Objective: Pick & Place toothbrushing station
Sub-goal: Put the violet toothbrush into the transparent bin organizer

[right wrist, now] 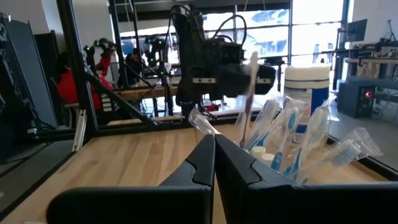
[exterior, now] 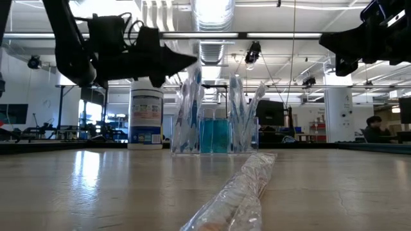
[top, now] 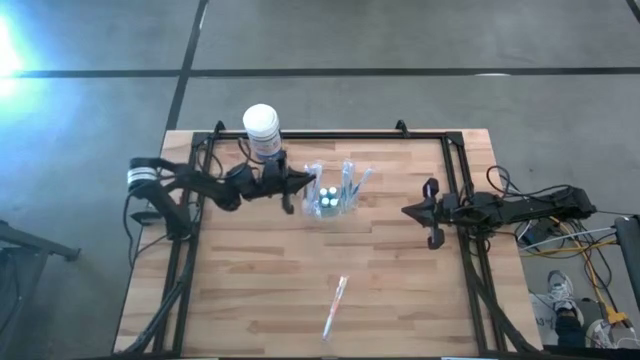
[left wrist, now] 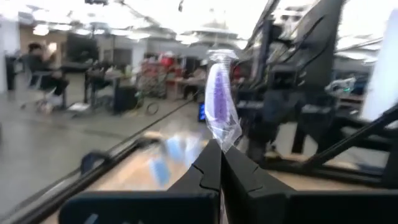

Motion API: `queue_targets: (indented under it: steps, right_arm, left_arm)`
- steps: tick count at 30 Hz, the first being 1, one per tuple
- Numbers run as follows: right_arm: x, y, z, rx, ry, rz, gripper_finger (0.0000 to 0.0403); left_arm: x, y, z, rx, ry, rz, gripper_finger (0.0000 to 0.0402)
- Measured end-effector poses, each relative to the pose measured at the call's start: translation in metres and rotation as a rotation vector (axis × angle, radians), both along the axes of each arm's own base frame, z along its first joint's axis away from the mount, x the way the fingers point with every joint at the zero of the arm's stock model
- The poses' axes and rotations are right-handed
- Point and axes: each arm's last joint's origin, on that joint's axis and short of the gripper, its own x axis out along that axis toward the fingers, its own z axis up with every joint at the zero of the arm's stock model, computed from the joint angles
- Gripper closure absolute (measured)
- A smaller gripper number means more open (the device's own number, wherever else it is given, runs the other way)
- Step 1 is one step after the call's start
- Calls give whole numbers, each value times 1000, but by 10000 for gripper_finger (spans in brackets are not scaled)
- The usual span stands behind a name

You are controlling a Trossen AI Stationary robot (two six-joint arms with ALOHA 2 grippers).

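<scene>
The toothbrushing station (top: 335, 200) is a clear holder standing on the wooden table's far middle, with several wrapped toothbrushes upright in it (exterior: 215, 135). My left gripper (top: 310, 183) is at the station's left side, above table height, shut on a clear-wrapped toothbrush with purple bristles (left wrist: 217, 93). Another wrapped toothbrush (top: 335, 305) lies flat on the table nearer the front edge. My right gripper (top: 408, 212) waits shut at the table's right, raised, with nothing in it. My left gripper pinches the wrapped toothbrush between its two fingertips, just below the bristle head (left wrist: 225, 142). The fingers reach nearly level from the table's left. The head and wrapper end stand upright above the fingers. The fingers hide the handle in the left wrist view.
A white cylindrical tub with a blue label (top: 262, 128) stands at the far edge, just behind my left gripper. A black frame (top: 455, 170) runs along the table's sides and back. Bare wood lies in front of the station, around the lying toothbrush.
</scene>
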Motion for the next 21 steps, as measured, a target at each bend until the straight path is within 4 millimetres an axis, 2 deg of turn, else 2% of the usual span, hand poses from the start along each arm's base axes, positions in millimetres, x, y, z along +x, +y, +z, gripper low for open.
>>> queue_targets:
  steps: [8, 21]
  right_arm:
    - [2, 0, -3, -5, 34, 0, 394]
    - [3, 0, -3, 2, 37, 1, 394]
  left_arm:
    - [2, 0, -26, -24, 99, -16, 401]
    - [-15, -5, -45, -47, 174, -16, 401]
